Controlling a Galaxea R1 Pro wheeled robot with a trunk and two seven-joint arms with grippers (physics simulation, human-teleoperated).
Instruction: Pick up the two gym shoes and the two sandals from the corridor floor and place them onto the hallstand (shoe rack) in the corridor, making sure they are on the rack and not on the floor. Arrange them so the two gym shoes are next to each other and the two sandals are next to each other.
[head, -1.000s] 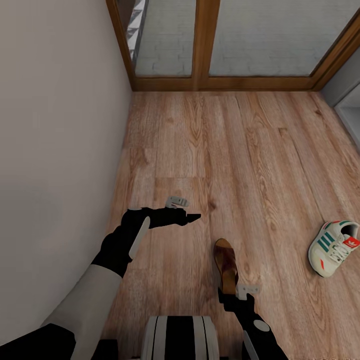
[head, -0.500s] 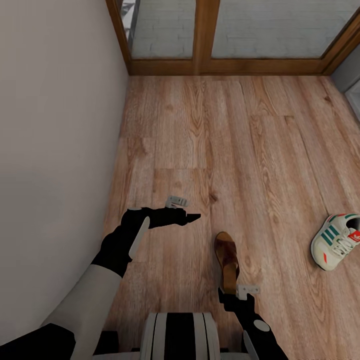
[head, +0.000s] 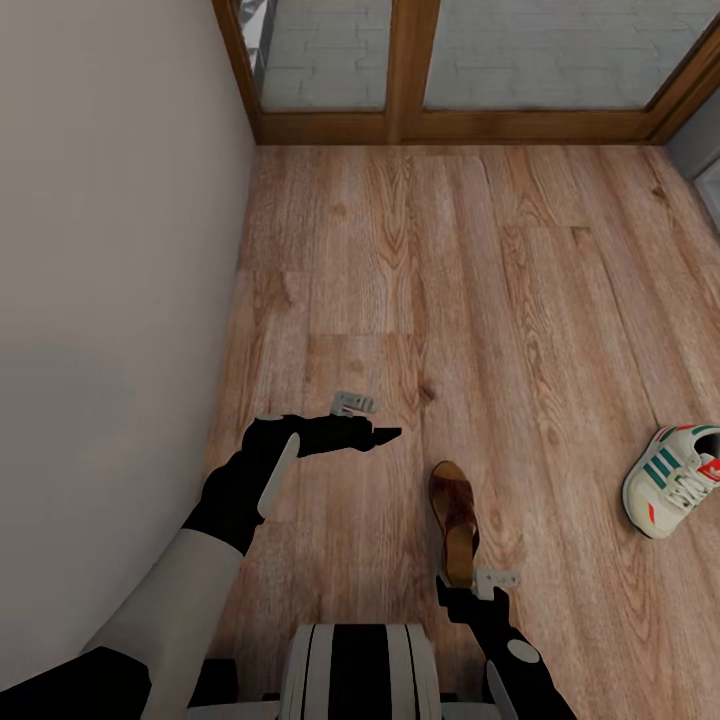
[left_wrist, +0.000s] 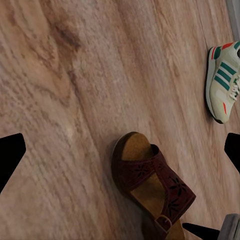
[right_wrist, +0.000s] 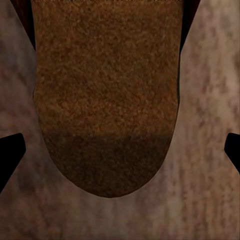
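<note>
Floor (head: 420, 260): sandal (head: 455, 520) nr right claw (sneaker (head: 675, 480) apart).

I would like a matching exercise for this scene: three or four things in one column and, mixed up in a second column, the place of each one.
Things:
1. sandal
2. gym shoe
3. left claw
4. doors

Places:
A. at the far end of the corridor floor
B. over bare planks, near the wall
C. on the floor near the head view's right edge
D. on the floor just in front of the right claw

Pairs: 1-D, 2-C, 3-B, 4-A
</note>
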